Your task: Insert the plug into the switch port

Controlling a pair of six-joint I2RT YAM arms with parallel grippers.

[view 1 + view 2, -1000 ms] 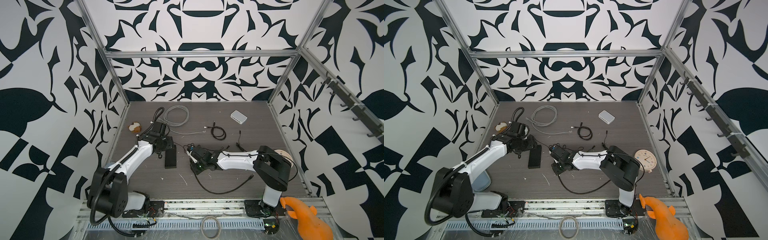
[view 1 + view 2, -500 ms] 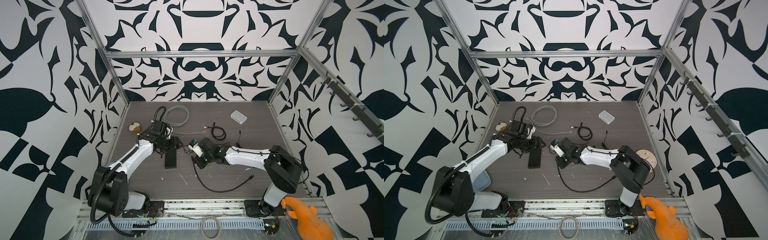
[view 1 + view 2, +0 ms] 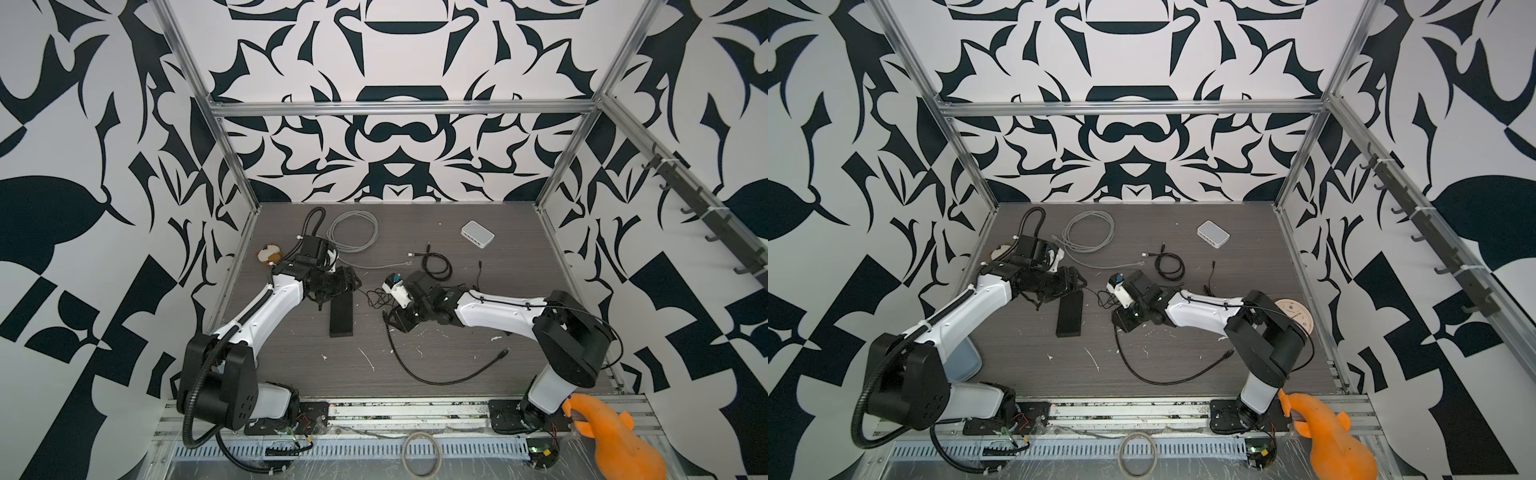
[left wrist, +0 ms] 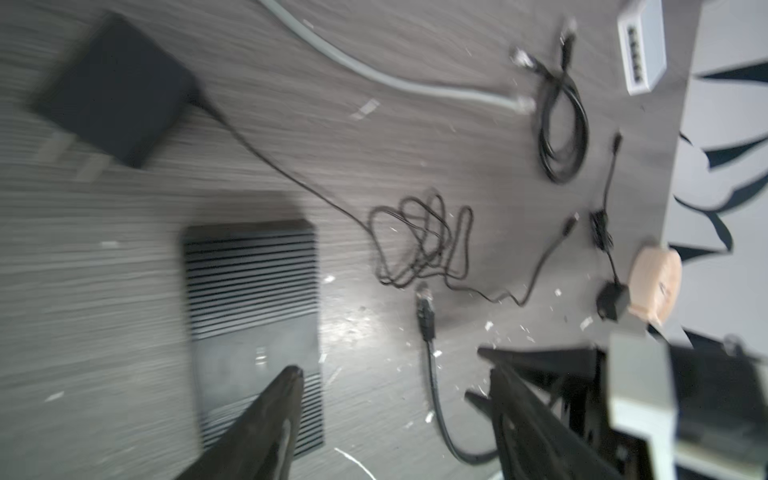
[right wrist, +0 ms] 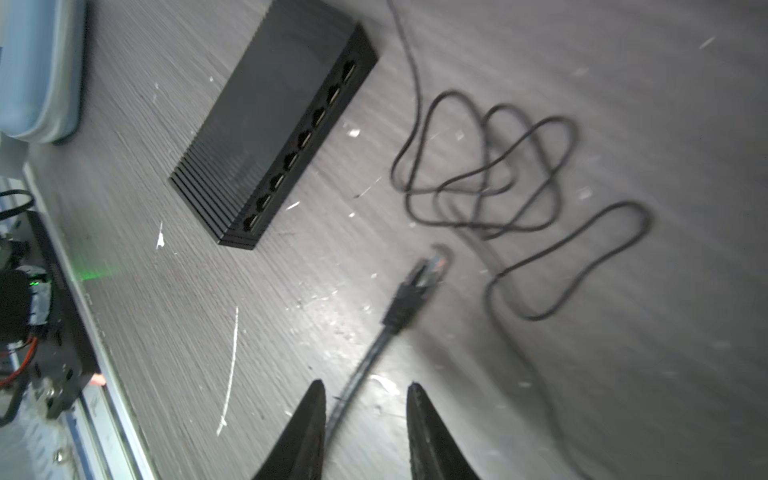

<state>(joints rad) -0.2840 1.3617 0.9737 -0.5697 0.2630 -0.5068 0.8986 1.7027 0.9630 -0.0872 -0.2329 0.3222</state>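
I am seeing the right gripper [image 5: 365, 384] part-open astride the cable [image 5: 376, 343], clamping nothing; plug [image 5: 419, 282] lying loose near the switch [image 5: 274, 120] ports; left gripper [image 4: 388, 360] wide, empty; I am judging a pinch just behind the plug best.

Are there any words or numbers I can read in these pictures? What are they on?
No text here can be read.
On the clock: marks on its face, too small to read.
On the switch: a small pale mark on its top, too blurred to read.
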